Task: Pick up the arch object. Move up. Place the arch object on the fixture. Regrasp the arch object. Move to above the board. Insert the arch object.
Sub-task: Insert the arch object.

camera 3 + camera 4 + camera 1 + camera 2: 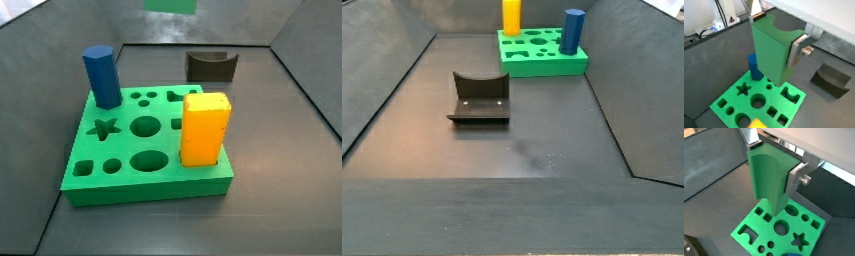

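In both wrist views we see the claw closed on the arch object, a muted-green block that hangs upright between the flat silver fingers. Only one finger plate shows clearly in each wrist view; it presses flat against the side of the arch object, and the opposite finger shows in part at the block's upper left. The curved notch of the block faces sideways.

Below the held piece lies the board, bright green with star, round and other shaped holes; in a wrist view the block's lower end hangs over the board's far edge, clear of its surface. The blue hexagonal prism stands in the board just behind the held block, and a corner of the orange-yellow block shows at the lower edge of the frame.

The fixture sits on the dark worktop at the right of that frame, apart from the board.

In a side view, only a green sliver of the arch object shows at the top edge, above the board, the prism, the orange-yellow block and the fixture. In a side view with the fixture at centre and the board at the top, we cannot see the claw.
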Controlling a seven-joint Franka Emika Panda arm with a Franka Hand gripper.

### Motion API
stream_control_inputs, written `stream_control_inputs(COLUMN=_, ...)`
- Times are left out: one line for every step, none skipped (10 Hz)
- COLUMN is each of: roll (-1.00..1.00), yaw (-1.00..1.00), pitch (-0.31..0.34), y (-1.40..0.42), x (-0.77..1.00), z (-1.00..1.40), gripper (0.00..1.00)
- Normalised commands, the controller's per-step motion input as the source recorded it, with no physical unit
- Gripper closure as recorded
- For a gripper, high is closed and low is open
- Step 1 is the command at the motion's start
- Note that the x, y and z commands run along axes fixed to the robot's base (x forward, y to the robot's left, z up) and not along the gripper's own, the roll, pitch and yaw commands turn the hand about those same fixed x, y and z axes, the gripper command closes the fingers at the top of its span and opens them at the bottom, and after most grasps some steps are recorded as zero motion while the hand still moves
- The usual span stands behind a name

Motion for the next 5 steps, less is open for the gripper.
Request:
stream_control_inputs(roll=0.0, yaw=0.2, pitch=0.007, y=0.24, x=0.8, z=-0.12, gripper=1.0)
stream_control_inputs(roll=0.02, yaw=0.18, pitch=0.0, y=0.24, x=0.74, z=-0.23, gripper=1.0)
stream_control_inputs(roll=0.0, yaw=0.29, pitch=0.0, y=0.41, x=0.55, z=-0.38, gripper=1.0)
stream_control_inputs(roll=0.0, yaw=0.27, pitch=-0.033, y=0.41, x=0.34, z=-0.67, gripper=1.0)
stream_control_inputs(roll=-0.02, yaw=0.12, pitch=-0.091, y=0.43, x=0.08, z=-1.0, gripper=1.0)
